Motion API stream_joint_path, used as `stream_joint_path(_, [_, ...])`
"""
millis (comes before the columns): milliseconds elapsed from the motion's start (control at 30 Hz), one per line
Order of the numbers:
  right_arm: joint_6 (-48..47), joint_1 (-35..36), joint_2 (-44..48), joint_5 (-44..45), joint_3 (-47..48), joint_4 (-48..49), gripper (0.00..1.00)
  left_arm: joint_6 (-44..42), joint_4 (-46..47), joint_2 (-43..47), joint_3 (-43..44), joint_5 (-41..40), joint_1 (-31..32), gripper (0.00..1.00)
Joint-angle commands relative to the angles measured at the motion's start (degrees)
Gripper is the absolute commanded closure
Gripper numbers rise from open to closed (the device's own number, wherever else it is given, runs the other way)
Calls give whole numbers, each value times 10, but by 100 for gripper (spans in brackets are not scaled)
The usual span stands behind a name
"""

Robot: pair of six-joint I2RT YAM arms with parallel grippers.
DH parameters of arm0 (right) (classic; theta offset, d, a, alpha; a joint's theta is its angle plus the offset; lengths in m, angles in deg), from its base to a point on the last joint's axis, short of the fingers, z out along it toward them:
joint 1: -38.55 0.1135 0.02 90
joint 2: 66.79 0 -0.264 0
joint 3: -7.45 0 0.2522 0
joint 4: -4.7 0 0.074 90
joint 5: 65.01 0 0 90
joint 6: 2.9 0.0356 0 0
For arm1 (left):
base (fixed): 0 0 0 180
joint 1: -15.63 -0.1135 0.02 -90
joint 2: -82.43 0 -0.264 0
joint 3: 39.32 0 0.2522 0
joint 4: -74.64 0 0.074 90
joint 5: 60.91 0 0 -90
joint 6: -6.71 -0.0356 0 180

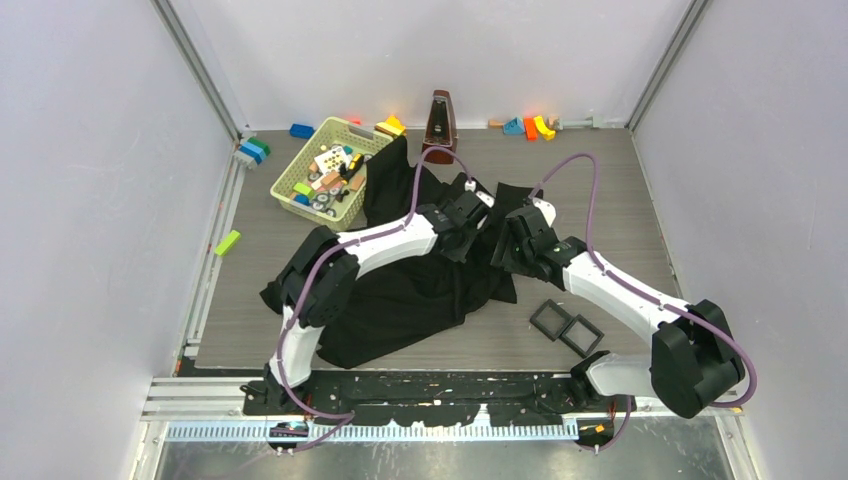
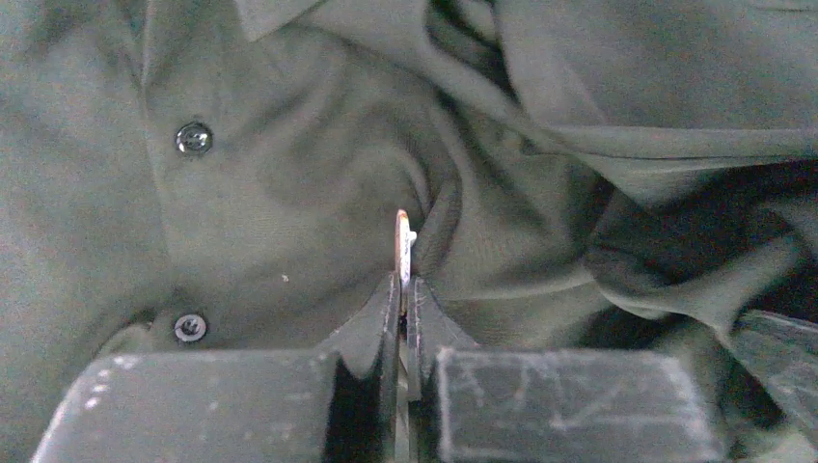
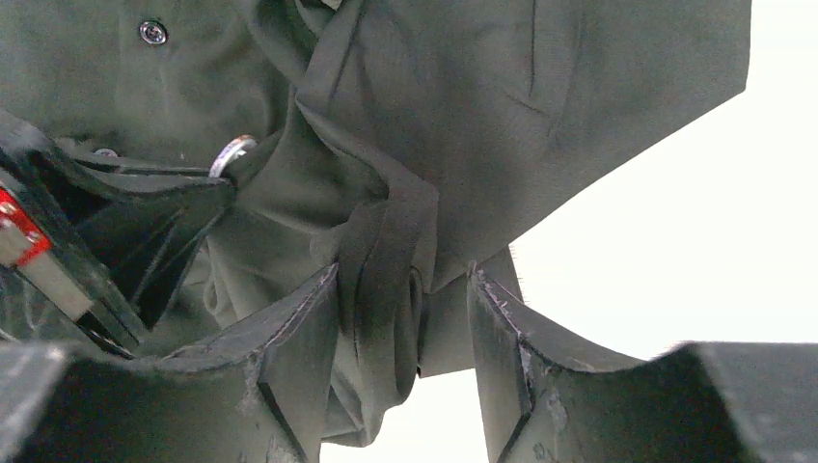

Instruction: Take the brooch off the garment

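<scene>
Dark cloth, the garment [image 1: 420, 290], lies rumpled across the middle of the bench [image 1: 620, 190], and both arms reach into its upper part. The left fingers [image 2: 371, 323] are closed tight on the brooch [image 2: 403, 246], a thin disc seen edge-on (pinkish at its rim). The fabric puckers toward it, so I judge it is not yet free of the cloth. The right fingers [image 3: 299, 338] stand partly apart astride a bunched fold close by. They are probably there to brace the garment against the pull, though I cannot tell whether they truly pinch the fold. Two buttons [image 2: 194, 138] sit on the cloth near the brooch. No brand or writing can be read anywhere; a red patch [image 3: 14, 227] beside the left fingers carries nothing legible.
</scene>
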Motion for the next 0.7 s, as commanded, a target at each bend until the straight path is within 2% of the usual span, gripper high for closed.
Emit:
stream_joint_path(0, [-7, 0, -1, -3, 1, 27, 45, 26, 2, 32, -29, 24, -24, 100])
stream_joint_path(233, [-28, 0, -23, -68, 6, 66, 43, 61, 55, 76, -91, 127, -79, 100])
stream_joint_path(300, [-28, 0, -30, -81, 10, 78, 39, 67, 68, 79, -105, 153, -92, 94])
stream_joint_path(467, [-17, 0, -66, -105, 29, 109, 31, 73, 87, 78, -125, 176, -111, 72])
stream_joint_path(667, [-1, 4, -132, -118, 58, 117, 27, 76, 105, 86, -131, 200, -117, 63])
